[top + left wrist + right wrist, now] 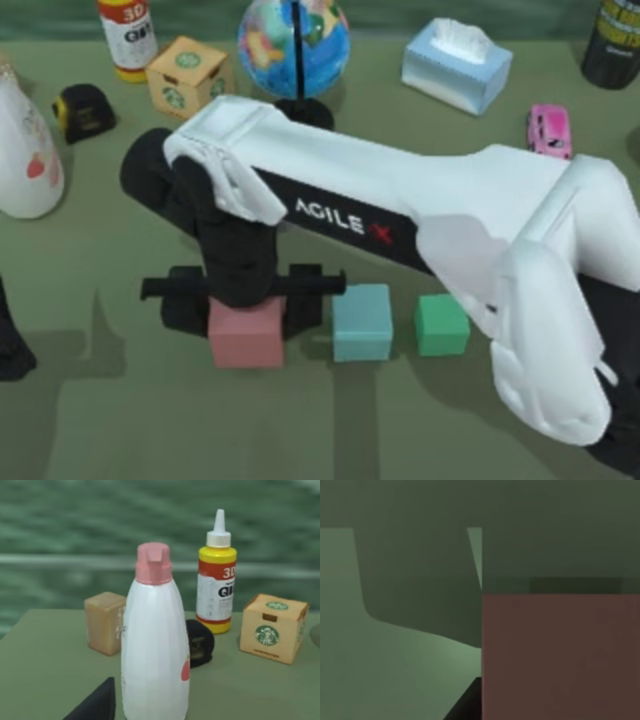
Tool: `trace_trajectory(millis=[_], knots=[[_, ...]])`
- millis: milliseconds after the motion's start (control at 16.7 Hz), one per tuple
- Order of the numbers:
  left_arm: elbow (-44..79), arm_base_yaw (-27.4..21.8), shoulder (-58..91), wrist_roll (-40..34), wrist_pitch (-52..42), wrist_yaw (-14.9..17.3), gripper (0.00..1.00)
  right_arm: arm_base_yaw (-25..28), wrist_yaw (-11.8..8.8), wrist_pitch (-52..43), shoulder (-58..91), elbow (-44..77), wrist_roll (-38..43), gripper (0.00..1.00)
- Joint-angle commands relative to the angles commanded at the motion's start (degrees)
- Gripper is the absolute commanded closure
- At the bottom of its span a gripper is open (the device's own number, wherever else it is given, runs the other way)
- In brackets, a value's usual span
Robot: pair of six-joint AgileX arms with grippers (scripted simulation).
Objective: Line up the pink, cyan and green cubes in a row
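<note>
Tabletop: pink cube (pixel 245 335), cyan cube (pixel 362 321), green cube (pixel 441 324) rowed left-right.

1. "AGILEX" runs in white letters, with a red X, along the black panel of the right arm (pixel 340 222), at the centre of the top view.
2. The glue bottle (pixel 216 582) at upper right of the left wrist view reads "3D" on its red band and "GI", cut off at its edge, in black below.
3. The box (pixel 272 628) at the right of that view bears round green logos; their lettering is too small to read.
</note>
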Motion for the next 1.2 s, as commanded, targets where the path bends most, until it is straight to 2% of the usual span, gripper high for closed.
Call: trace_trajectory(millis=[60,840,1200], knots=[[0.0,0.0,0.0,0.0,0.0,0.0,0.00,0.0,0.0,0.0,0.0,0.0,0.0,1.00],[0.0,0.0,0.0,0.0,0.0,0.0,0.00,0.0,0.0,0.0,0.0,0.0,0.0,0.02],[0.0,0.0,0.0,0.0,0.0,0.0,0.00,0.0,0.0,0.0,0.0,0.0,0.0,0.00]])
